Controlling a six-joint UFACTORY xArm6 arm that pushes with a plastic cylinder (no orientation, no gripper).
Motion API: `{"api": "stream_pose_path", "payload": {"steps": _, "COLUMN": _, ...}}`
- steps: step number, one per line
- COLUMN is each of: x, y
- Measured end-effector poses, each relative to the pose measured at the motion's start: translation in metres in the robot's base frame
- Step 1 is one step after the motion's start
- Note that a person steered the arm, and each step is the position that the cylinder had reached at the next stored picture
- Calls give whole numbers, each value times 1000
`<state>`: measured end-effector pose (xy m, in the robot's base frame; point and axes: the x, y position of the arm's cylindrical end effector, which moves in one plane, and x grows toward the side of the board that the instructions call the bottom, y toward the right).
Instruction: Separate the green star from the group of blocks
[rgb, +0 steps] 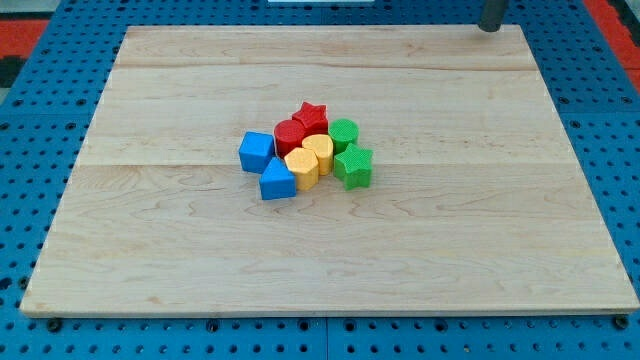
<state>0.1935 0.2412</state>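
The green star (353, 166) sat at the view's-right edge of the cluster, the landmark for these notes. Touching it on the view's left: a yellow block (320, 152), and beyond that a second yellow block (302, 168). Just above it toward the view's top: a green cylinder (344, 133). Farther from it, a red block (290, 135) and a red star (312, 116); farthest, on the view's left, a blue cube (256, 152) and a blue block (277, 180). Our tip (490, 27) hung well apart from the star, toward the view's top right, at the edge of the wooden board (150, 260). We carried no fingers, only the rod, so nothing was gripped. Risks, as we judged them: entering from the view's right would drive the star deeper into the yellows; a wedge between star and cylinder might drag the cylinder along; an off-centre push could spin the star aside.
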Motion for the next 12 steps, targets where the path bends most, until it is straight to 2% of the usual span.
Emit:
{"api": "stream_pose_path", "payload": {"steps": 5, "x": 7, "y": -6}}
{"api": "stream_pose_path", "payload": {"steps": 6, "x": 28, "y": 6}}
{"api": "stream_pose_path", "payload": {"steps": 7, "x": 111, "y": -6}}
{"api": "stream_pose_path", "payload": {"steps": 8, "x": 121, "y": -29}}
{"api": "stream_pose_path", "payload": {"steps": 9, "x": 85, "y": -102}}
{"api": "stream_pose_path", "payload": {"steps": 10, "x": 109, "y": -171}}
{"api": "stream_pose_path", "payload": {"steps": 11, "x": 107, "y": -194}}
{"api": "stream_pose_path", "payload": {"steps": 12, "x": 125, "y": -254}}
